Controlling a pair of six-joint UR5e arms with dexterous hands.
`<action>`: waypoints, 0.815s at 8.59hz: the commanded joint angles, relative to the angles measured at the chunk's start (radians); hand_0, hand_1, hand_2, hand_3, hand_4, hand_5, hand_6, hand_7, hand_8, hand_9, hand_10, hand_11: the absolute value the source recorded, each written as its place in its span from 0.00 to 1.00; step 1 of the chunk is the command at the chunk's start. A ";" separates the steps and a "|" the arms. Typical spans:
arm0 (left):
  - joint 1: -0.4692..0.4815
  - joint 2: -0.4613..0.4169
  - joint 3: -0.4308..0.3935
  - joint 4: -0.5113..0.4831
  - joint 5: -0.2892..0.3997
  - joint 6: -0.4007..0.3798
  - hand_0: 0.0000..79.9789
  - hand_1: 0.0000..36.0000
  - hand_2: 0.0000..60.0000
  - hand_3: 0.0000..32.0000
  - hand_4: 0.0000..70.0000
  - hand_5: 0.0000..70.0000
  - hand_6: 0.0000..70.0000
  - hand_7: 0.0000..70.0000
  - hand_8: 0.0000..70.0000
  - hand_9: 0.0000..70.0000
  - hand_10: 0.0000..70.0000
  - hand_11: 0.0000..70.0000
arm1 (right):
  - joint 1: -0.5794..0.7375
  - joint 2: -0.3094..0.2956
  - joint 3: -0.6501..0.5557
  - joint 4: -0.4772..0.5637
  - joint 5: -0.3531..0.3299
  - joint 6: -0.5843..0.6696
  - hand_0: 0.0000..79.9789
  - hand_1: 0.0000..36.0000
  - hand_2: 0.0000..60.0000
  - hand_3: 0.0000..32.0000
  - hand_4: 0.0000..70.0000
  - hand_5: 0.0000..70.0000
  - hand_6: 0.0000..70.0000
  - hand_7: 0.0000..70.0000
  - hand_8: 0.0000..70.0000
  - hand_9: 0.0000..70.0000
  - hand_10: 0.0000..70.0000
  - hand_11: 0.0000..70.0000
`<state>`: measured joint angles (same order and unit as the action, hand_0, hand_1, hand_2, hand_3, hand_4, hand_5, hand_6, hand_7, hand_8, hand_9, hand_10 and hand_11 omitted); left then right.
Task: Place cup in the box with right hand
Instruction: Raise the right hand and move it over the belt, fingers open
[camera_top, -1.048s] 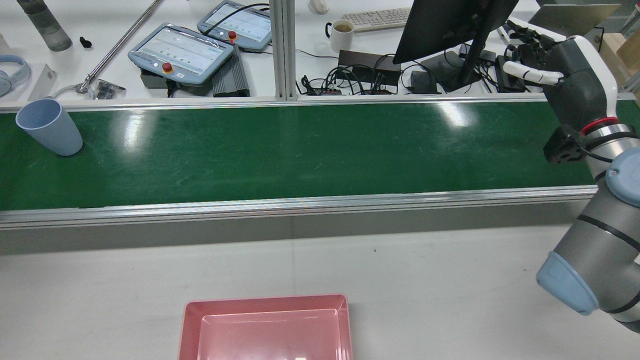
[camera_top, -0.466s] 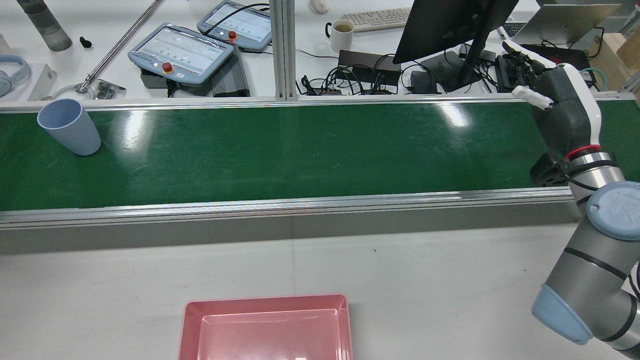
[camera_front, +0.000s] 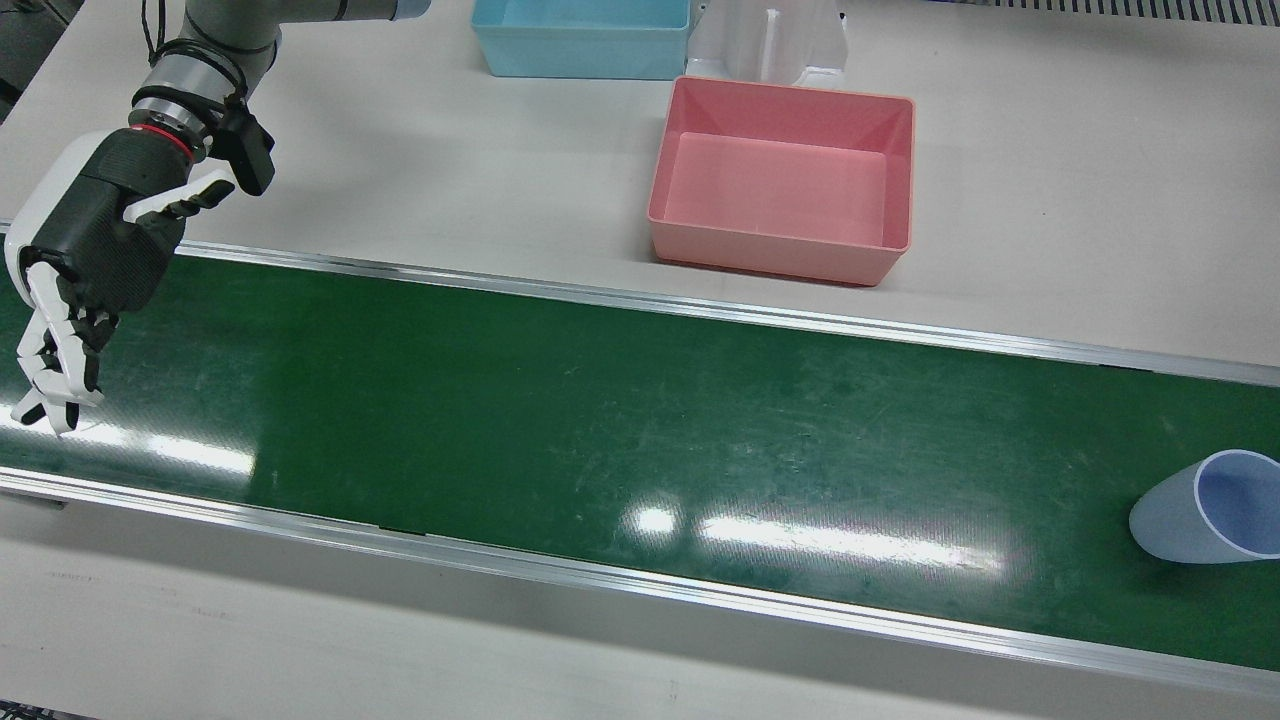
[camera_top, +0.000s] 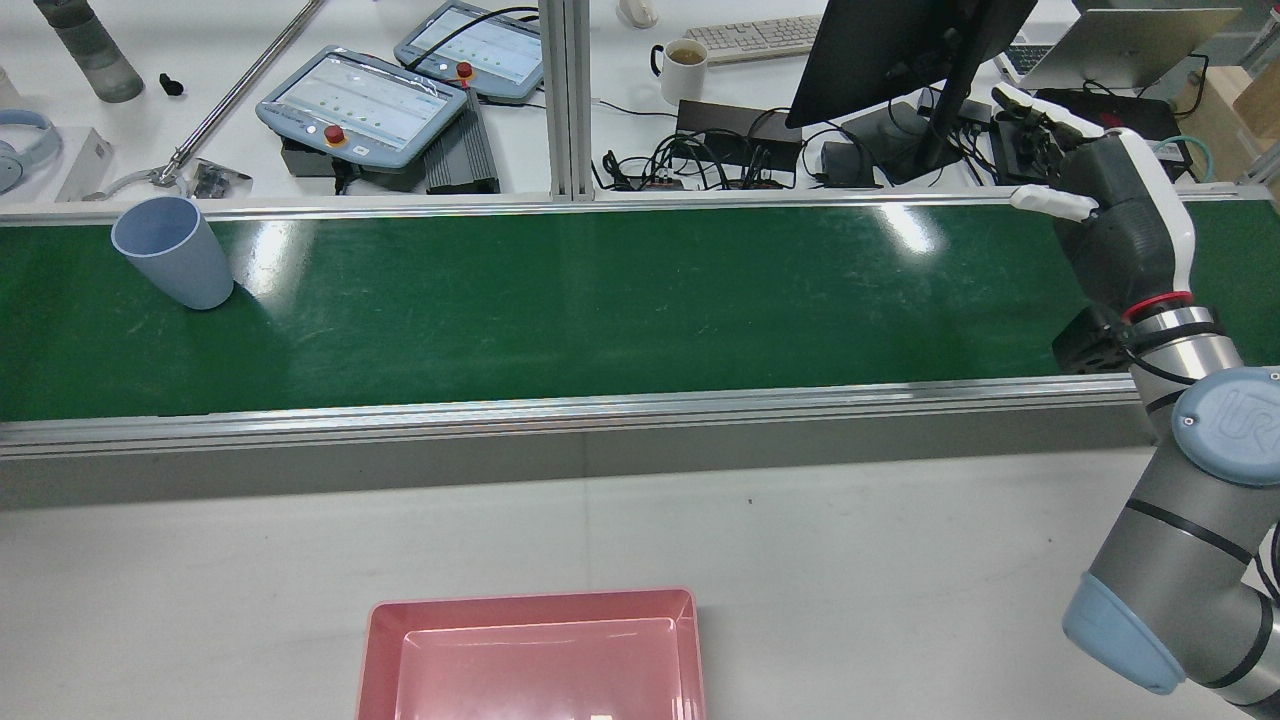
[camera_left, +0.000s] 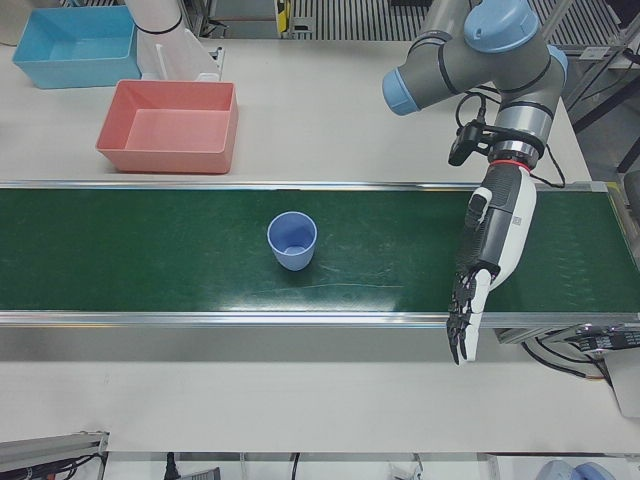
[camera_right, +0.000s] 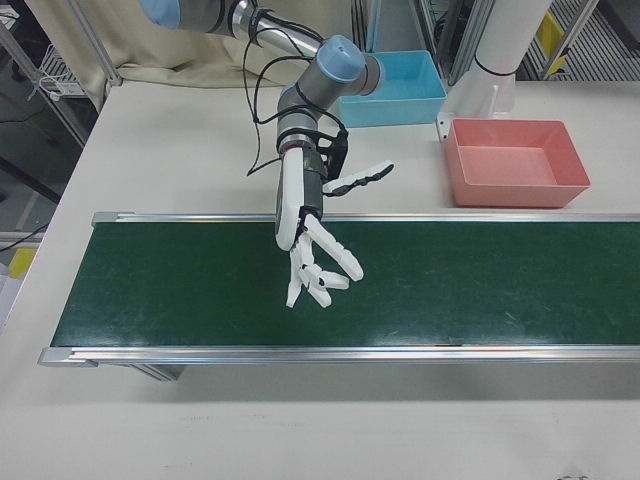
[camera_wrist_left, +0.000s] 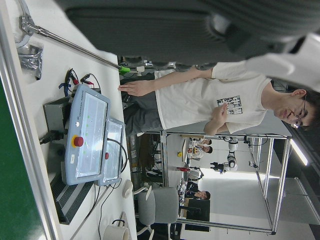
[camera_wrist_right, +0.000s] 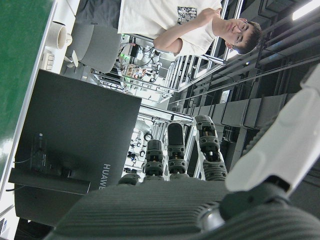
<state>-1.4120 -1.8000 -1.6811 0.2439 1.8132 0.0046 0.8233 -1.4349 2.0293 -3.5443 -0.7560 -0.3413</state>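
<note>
Long green belt (camera_front: 640, 420) across a white worktop (camera_front: 1050, 200), with desks and screens beyond the far rail. At one end, right hand (camera_front: 85, 260): hovers above the belt, fingers spread wide, holds nothing. At the opposite end, blue cup (camera_front: 1205, 505): stands upright on the belt, mouth up, well apart from that hand. Left hand (camera_left: 487, 255) past the cup's end, fingers straight and apart, pointing out nearly level over the belt's operator-side edge, likewise empty. Pink box (camera_front: 785, 255) empty on the worktop on the robot's side of the belt, blue box (camera_front: 580, 62) further back.

Judged: reach step, nothing grasped yet. Next: wait with the right hand for the belt to bring the cup, wrap fingers round its wall, lift clear, carry over the robot-side rail, lower into the pink box, probably the one meant.
</note>
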 joint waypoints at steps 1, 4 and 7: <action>0.001 0.001 0.000 0.000 0.000 0.000 0.00 0.00 0.00 0.00 0.00 0.00 0.00 0.00 0.00 0.00 0.00 0.00 | -0.016 0.001 -0.007 -0.001 0.000 -0.001 0.54 0.00 0.00 0.00 0.20 0.03 0.13 0.61 0.12 0.28 0.00 0.00; -0.001 0.001 0.001 0.000 0.000 0.000 0.00 0.00 0.00 0.00 0.00 0.00 0.00 0.00 0.00 0.00 0.00 0.00 | -0.007 -0.016 0.002 -0.001 0.004 0.007 0.56 0.03 0.00 0.00 0.14 0.04 0.12 0.56 0.12 0.26 0.00 0.00; 0.001 0.001 0.000 0.000 0.000 0.000 0.00 0.00 0.00 0.00 0.00 0.00 0.00 0.00 0.00 0.00 0.00 0.00 | -0.032 -0.009 -0.011 -0.004 0.000 -0.005 0.58 0.15 0.00 0.00 0.17 0.05 0.13 0.58 0.12 0.27 0.00 0.00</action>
<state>-1.4124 -1.7994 -1.6800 0.2434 1.8132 0.0046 0.8140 -1.4525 2.0273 -3.5441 -0.7521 -0.3362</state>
